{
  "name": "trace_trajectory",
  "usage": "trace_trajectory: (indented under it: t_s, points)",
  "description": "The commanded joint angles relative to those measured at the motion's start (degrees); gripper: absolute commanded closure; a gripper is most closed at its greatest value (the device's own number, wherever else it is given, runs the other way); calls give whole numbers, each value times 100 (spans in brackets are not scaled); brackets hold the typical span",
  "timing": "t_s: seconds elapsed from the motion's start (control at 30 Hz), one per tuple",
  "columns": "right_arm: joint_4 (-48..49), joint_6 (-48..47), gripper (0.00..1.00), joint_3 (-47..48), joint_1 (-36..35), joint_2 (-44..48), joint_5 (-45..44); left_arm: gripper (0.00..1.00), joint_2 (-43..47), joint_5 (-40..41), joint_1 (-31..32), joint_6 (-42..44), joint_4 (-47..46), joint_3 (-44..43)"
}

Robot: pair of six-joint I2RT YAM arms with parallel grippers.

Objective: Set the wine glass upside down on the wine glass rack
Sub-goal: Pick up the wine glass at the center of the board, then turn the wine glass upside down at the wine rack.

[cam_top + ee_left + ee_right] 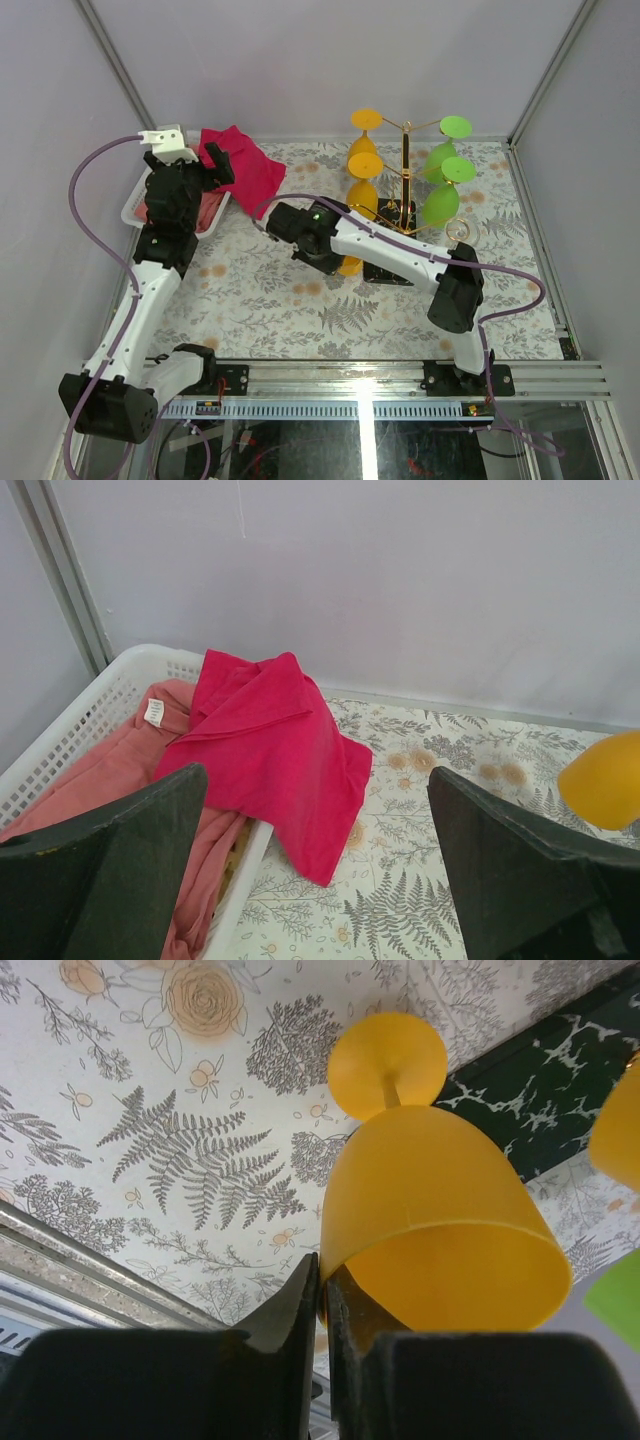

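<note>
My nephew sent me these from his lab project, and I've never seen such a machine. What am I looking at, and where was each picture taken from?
These are two robot arms bolted to a table's near edge. One picture looks down from above and behind them, showing the left arm and right arm. The other two come from a small camera on each wrist, so the dark shapes at the bottom are that arm's own pincer. On the flowered table stand a gold rack with coloured glasses hanging on it, and a white basket with a red cloth draped over its edge. The left pincer is open and empty, near the basket. The right pincer pinches the rim of an orange glass, upright beside the rack's base.
</note>
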State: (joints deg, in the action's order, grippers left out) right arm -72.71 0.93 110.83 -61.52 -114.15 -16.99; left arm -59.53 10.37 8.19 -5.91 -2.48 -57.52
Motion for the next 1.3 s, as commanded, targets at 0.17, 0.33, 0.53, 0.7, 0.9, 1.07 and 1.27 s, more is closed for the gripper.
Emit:
trace_trajectory:
  t_s: [0.17,0.33,0.53,0.7,0.9,1.07,1.27]
  points:
    - [71,-301,96,1498,-47,199,-397,8,106,420,-45,-350,389,-636]
    - [655,-445,100,1835,-42,314,-518,4,95,1262,-90,-819,766,-971]
    - [2207,-668,100,1450,58,954,-736,3,80,1447,-118,-938,919,-1175]
    - [3949,-652,100,773,635,1812,-191,3,46,1012,-124,-1124,740,-1104]
    - [7042,-1430,100,-1227,1098,3175,255,0,13,626,-120,-1535,510,-1031]
    - [8377,-1692,100,-1953,1274,3339,495,0,-46,267,-124,-2420,290,-1096]
    - [9467,-1552,100,-2499,1445,3294,1380,0,-254,-401,-122,-3854,-132,-1082]
